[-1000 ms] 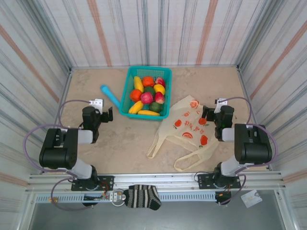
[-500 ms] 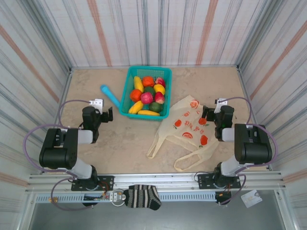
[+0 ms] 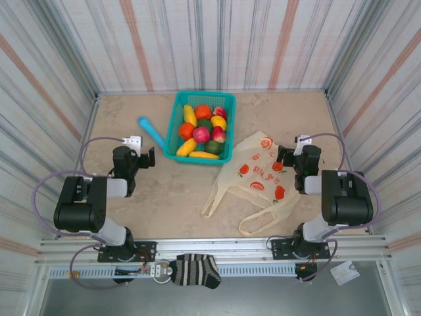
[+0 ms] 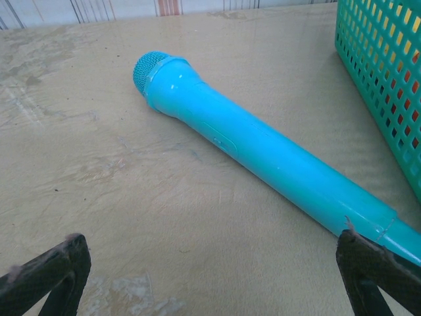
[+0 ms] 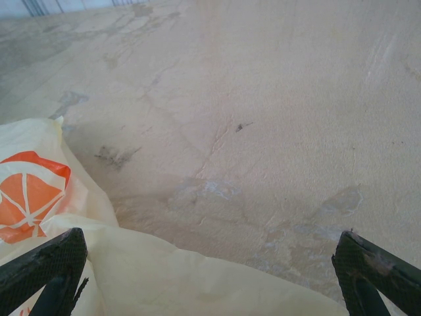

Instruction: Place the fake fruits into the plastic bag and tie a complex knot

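The fake fruits [image 3: 202, 130], yellow, orange, red, green and pink, lie heaped in a teal mesh basket [image 3: 176, 125] at the back centre of the table. The plastic bag [image 3: 258, 176], cream with red-orange fruit prints, lies flat right of centre, its two handles toward the near edge. My left gripper [image 3: 147, 158] stands open over bare table, left of the basket. My right gripper [image 3: 283, 156] is open at the bag's right edge. In the right wrist view the bag [image 5: 151, 276] lies just below the wide-apart fingertips [image 5: 49, 266], with nothing gripped.
A turquoise toy microphone [image 4: 263, 161] lies on the table just ahead of the left gripper [image 4: 210, 280], its tail end close to the right fingertip [image 4: 375, 270]. The basket wall [image 4: 385, 79] stands to its right. Striped walls enclose the table [image 3: 164, 191] on three sides.
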Motion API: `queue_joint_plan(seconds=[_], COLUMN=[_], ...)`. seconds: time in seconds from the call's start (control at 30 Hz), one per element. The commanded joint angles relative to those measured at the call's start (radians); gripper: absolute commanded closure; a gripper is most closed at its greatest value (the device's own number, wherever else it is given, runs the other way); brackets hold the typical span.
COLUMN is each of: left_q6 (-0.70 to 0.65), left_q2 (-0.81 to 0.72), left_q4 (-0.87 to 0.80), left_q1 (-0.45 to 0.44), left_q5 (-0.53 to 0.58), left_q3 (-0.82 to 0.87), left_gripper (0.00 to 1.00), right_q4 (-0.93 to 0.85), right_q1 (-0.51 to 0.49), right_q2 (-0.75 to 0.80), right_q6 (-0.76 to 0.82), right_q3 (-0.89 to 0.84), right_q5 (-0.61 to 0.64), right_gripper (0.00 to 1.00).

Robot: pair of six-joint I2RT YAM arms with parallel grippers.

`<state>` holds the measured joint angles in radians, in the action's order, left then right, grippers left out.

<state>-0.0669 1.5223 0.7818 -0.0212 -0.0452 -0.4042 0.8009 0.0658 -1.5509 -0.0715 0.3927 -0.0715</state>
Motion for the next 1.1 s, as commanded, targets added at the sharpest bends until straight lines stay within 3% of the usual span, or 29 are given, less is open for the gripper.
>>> queue_joint_plan(seconds=[0.0, 0.13, 0.23, 0.4, 0.57, 0.67, 0.73, 0.8, 0.87, 0.93, 1.0, 1.07], left_q6=[-0.004, -0.002, -0.003, 0.024, -0.015, 0.03, 0.106, 0.136, 0.225, 0.352, 0.482, 0.585], left_q2=[-0.01, -0.011, -0.02, -0.169, -0.355, -0.46, -0.519, -0.584, -0.657, -0.712, -0.742, -0.76], left_q4=[-0.002, 0.002, 0.004, -0.372, -0.426, -0.489, -0.605, -0.723, -0.83, -0.959, -1.069, -1.129], left_q1=[0.034, 0.039, 0.039, 0.023, -0.007, -0.09, -0.161, -0.25, -0.354, -0.391, -0.382, -0.35], left_q5=[-0.082, -0.092, -0.098, 0.026, 0.026, 0.034, -0.035, -0.106, -0.058, -0.068, -0.071, -0.106], left_q3=[-0.012, -0.01, -0.012, -0.179, -0.226, -0.26, -0.322, -0.366, -0.393, -0.407, -0.423, -0.41], left_gripper=[0.01, 0.01, 0.01, 0.01, 0.01, 0.01, 0.01, 0.01, 0.01, 0.01, 0.01, 0.01], right_q4=[0.018, 0.023, -0.058, -0.326, -0.492, -0.594, -0.712, -0.86, -1.037, -1.212, -1.234, -1.085], right_q1=[0.002, 0.005, -0.026, -0.116, -0.259, -0.385, -0.472, -0.576, -0.678, -0.681, -0.625, -0.466], right_q2=[0.002, 0.013, 0.075, 0.279, 0.431, 0.461, 0.474, 0.475, 0.475, 0.495, 0.548, 0.597], right_q6=[-0.017, 0.005, 0.04, 0.018, 0.013, 0.019, -0.016, -0.047, -0.065, -0.153, -0.291, -0.387], right_q3=[0.01, 0.004, 0.019, 0.125, 0.285, 0.4, 0.485, 0.582, 0.678, 0.754, 0.724, 0.631], right_q5=[0.007, -0.063, -0.043, 0.137, 0.167, 0.164, 0.208, 0.32, 0.463, 0.405, 0.312, -0.035], right_gripper=[0.01, 0.01, 0.01, 0.01, 0.01, 0.01, 0.01, 0.01, 0.01, 0.01, 0.01, 0.01])
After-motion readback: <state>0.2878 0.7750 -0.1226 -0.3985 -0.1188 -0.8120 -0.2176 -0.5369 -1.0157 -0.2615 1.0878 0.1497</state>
